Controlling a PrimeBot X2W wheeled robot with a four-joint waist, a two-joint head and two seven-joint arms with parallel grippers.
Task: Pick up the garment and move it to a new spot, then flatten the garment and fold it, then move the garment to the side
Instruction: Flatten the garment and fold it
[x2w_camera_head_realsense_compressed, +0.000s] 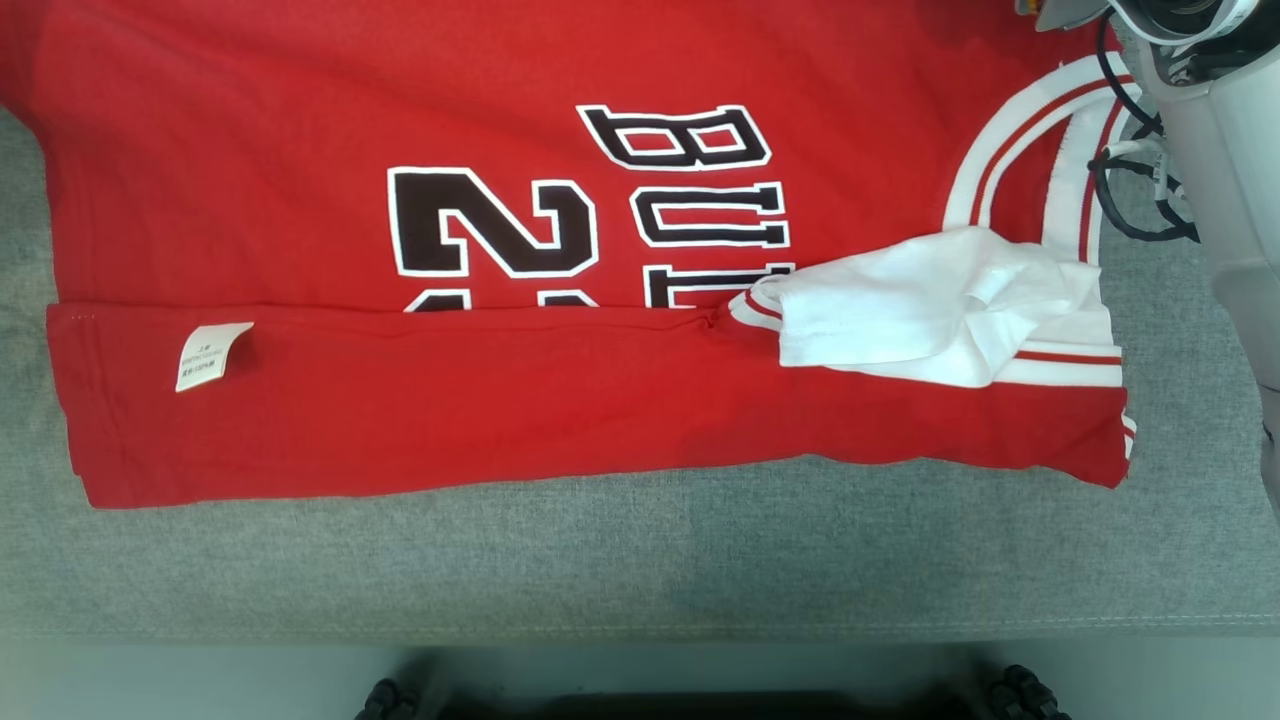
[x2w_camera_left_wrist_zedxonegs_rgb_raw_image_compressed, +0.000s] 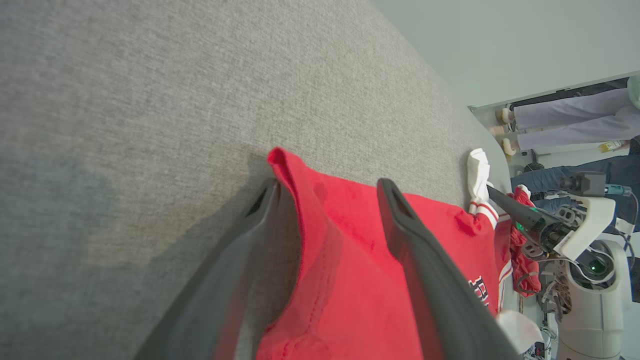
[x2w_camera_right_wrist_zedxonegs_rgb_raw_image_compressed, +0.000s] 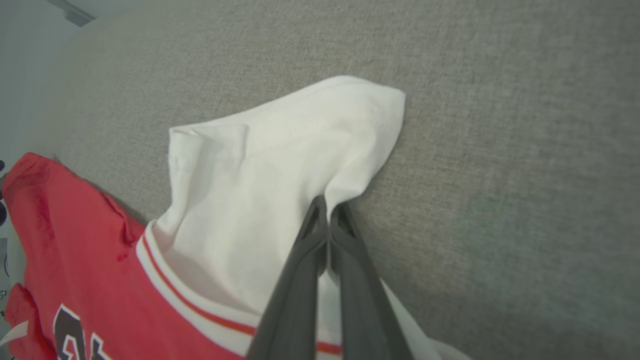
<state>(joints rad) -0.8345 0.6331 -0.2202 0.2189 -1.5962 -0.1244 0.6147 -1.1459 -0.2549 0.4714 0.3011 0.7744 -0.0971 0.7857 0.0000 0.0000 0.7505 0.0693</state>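
The garment (x2w_camera_head_realsense_compressed: 300, 200) is a red jersey with black-and-white lettering, spread on the grey table (x2w_camera_head_realsense_compressed: 640, 560). Its near edge is folded over in a long strip that carries a white label (x2w_camera_head_realsense_compressed: 205, 355). A white sleeve (x2w_camera_head_realsense_compressed: 900, 310) lies folded onto the red body at the right. In the left wrist view my left gripper (x2w_camera_left_wrist_zedxonegs_rgb_raw_image_compressed: 327, 186) is open, one finger on each side of a raised red hem corner (x2w_camera_left_wrist_zedxonegs_rgb_raw_image_compressed: 285, 165). My right gripper (x2w_camera_right_wrist_zedxonegs_rgb_raw_image_compressed: 327, 202) is shut on the far white sleeve (x2w_camera_right_wrist_zedxonegs_rgb_raw_image_compressed: 260, 165), pinching it low, close to the table.
The table's front edge (x2w_camera_head_realsense_compressed: 640, 632) runs across the bottom of the head view, with my dark base (x2w_camera_head_realsense_compressed: 700, 700) below it. My pale right forearm with cables (x2w_camera_head_realsense_compressed: 1200, 120) stands at the upper right. People's legs (x2w_camera_left_wrist_zedxonegs_rgb_raw_image_compressed: 570, 120) stand beyond the table's far end.
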